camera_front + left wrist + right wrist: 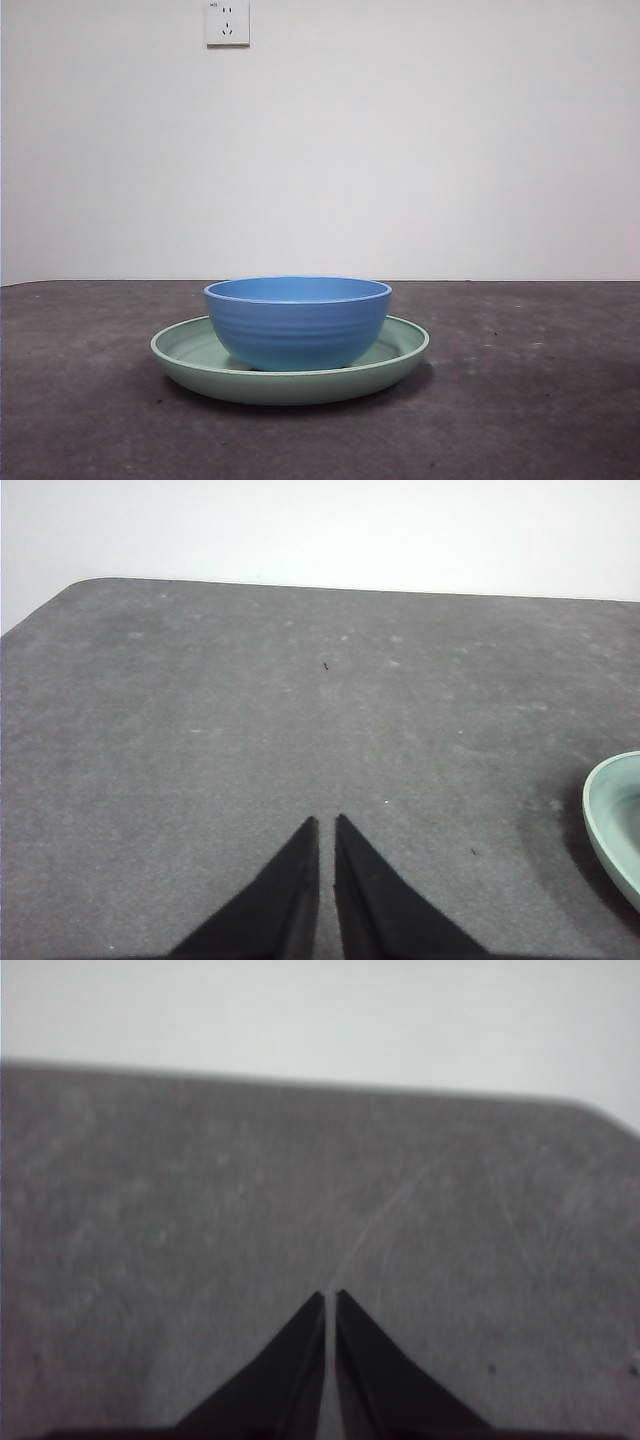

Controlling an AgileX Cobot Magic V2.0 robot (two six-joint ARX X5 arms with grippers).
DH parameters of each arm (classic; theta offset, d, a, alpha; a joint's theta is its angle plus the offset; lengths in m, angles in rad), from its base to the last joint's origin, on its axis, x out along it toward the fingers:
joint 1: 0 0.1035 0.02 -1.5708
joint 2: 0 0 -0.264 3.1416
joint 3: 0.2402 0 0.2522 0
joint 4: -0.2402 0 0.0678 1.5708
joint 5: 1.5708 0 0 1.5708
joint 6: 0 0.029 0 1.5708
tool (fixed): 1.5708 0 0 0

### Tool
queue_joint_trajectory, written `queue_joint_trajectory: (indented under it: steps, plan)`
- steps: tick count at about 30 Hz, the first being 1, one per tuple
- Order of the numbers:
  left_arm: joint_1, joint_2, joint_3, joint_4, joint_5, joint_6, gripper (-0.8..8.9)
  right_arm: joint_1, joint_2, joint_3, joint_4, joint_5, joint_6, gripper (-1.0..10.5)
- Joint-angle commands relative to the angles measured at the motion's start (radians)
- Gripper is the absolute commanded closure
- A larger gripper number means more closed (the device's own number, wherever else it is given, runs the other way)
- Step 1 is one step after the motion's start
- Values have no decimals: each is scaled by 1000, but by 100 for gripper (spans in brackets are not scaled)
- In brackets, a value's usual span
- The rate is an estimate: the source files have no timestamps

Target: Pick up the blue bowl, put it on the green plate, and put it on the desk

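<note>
Right now we find the blue bowl (pixel 298 322) seated upright inside the green plate (pixel 180 345), roughly centred, its base resting on the plate's floor, and the plate itself flat on the desk (pixel 540 400). Neither arm enters the front view. Our left tool (pixel 326 825) hangs over bare desk with its jaws pressed together, nothing between them; the plate's rim (pixel 612 815) peeks in at about three o'clock of that tool's tips, well apart from them. Our right tool (pixel 330 1298) is likewise pressed together and empty, with only desk ahead of it, and that picture is blurred.

We judge the stacking done, so the task looks finished. If we had to lift the bowl back out and set it on the desk, we would:

- use the left tool, since it already has the plate in sight
- spread the jaws fully before coming down
- straddle the bowl's rim at one side, one jaw inside and one outside the wall, and pinch firmly, as the ridged wall may slip
- rise straight up until the base clears the plate's raised rim, or the plate could be dragged along
- lower it onto bare desk well apart from the plate, and let go only when the base sits flat
</note>
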Motion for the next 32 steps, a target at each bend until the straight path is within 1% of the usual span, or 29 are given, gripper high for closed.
queue_joint_trajectory:
  steps: [1, 5, 9, 32]
  plan:
    - [2, -2, -21, -8, -3, 8, 786, -1, -31, -5, -60, 1, 2, 933]
    - [2, -2, -20, -8, -3, 8, 786, 0, -31, -5, -67, -7, 6, 933]
    - [2, -2, -21, -8, -3, 8, 786, 4, -31, -5, -65, -20, 35, 933]
    - [2, -2, -20, -8, -3, 8, 786, 5, -31, -5, -51, -19, 35, 933]
